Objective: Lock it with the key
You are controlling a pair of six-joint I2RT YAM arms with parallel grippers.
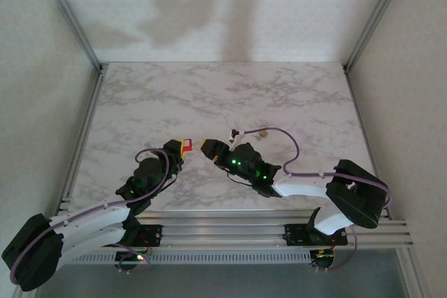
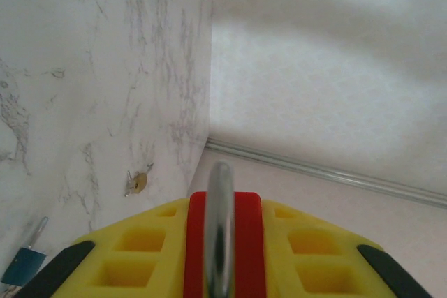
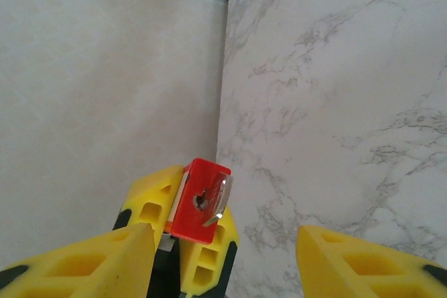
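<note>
No writing can be read anywhere; the red padlock (image 3: 199, 207) looks unmarked, perhaps merely blurred.

Left gripper (image 2: 225, 259): my yellow fingers (image 2: 133, 256) are clamped on a red padlock (image 2: 248, 242), its silver shackle (image 2: 220, 200) standing dead centre. Marble tabletop (image 2: 84, 68) on the left. A small brass piece (image 2: 139, 183) lies on it, apart from the padlock. Blue object (image 2: 19, 264) at the lower-left edge, too unclear to identify.

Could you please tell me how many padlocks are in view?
1: the red padlock is gripped in the left hand, directly facing the open right hand. Others could be hidden from these views.
</note>
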